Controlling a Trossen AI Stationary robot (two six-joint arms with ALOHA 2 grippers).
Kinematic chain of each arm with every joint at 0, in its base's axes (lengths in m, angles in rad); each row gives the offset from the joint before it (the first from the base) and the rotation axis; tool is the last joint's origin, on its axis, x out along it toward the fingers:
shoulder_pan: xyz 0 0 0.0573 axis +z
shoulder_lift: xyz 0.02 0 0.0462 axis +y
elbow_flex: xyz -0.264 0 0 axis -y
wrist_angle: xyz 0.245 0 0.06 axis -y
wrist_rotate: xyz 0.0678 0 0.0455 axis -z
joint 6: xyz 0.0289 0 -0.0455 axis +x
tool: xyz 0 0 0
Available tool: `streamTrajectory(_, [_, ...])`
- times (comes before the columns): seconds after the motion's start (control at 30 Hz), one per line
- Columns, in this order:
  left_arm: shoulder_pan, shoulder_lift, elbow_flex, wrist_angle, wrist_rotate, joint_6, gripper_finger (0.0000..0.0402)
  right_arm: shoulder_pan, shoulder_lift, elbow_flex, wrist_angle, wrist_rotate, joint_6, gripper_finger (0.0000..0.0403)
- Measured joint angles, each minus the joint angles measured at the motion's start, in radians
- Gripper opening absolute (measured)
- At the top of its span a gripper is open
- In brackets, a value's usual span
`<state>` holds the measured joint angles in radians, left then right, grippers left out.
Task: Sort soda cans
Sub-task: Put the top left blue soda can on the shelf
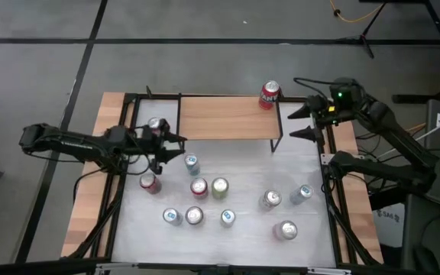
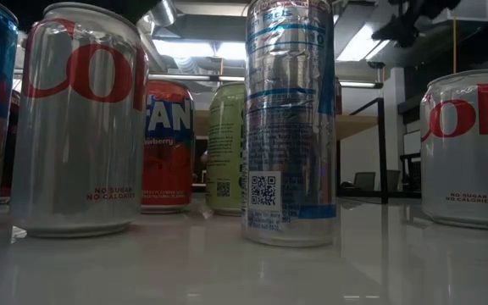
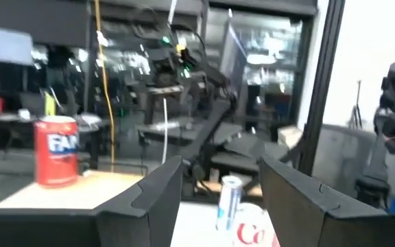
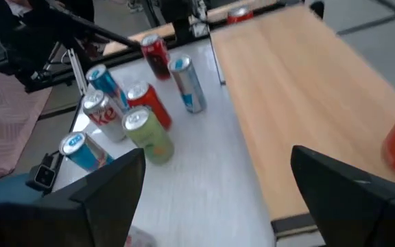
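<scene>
Right now we see soda cans (image 1: 220, 189) clustered upright on white tabletop (image 1: 243, 237). Beyond them, left gripper (image 1: 176, 150) over raised wooden shelf (image 1: 228, 118) at its left end, fingers parted beside can (image 1: 155, 126) (contact unclear). Farthest: red can (image 1: 270, 95) on shelf, right gripper (image 1: 300, 122) nearby, jaws wide, empty.

Overhead, table-level and two wrist cameras share the soda cans (image 1: 220, 188).

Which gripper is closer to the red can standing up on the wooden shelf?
Right. The right gripper hovers just beside the red can at the wooden shelf's right end; the left gripper is at the shelf's far left end.
</scene>
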<state>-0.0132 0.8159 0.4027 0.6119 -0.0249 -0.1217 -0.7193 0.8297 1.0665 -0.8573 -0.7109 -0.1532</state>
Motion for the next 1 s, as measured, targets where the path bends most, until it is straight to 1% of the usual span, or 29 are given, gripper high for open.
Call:
streamTrajectory(0.13, [-0.024, 0.096, 0.135, -0.194, -0.022, 0.001, 0.0188, 0.000, -0.001, -0.036, 0.001, 0.002, 0.000, 0.0356])
streamTrajectory(0.27, [-0.046, 0.174, 0.264, -0.397, -0.081, 0.001, 0.0188, 0.000, -0.001, -0.052, 0.004, 0.002, 0.000, 0.0356])
streamTrajectory(0.4, [-0.060, 0.231, 0.377, -0.592, -0.137, 0.001, 0.0188, 0.000, -0.001, -0.062, 0.027, 0.002, -0.001, 0.0356])
streamTrajectory(0.5, [-0.069, 0.260, 0.436, -0.725, -0.182, 0.001, 0.0188, 0.000, -0.001, -0.063, 0.038, 0.002, 0.000, 0.0356])
streamTrajectory(0.7, [-0.094, 0.272, 0.463, -0.868, -0.280, -0.015, 0.0188, 0.000, -0.001, -0.063, 0.045, 0.003, -0.001, 0.0356])
streamTrajectory(0.8, [-0.107, 0.272, 0.463, -0.941, -0.320, -0.067, 0.0188, 0.000, -0.001, -0.063, 0.045, 0.002, -0.006, 0.0356])
streamTrajectory(1.0, [-0.130, 0.277, 0.463, -1.054, -0.334, -0.158, 0.0188, 0.000, -0.001, -0.063, 0.044, 0.003, -0.008, 0.0356])
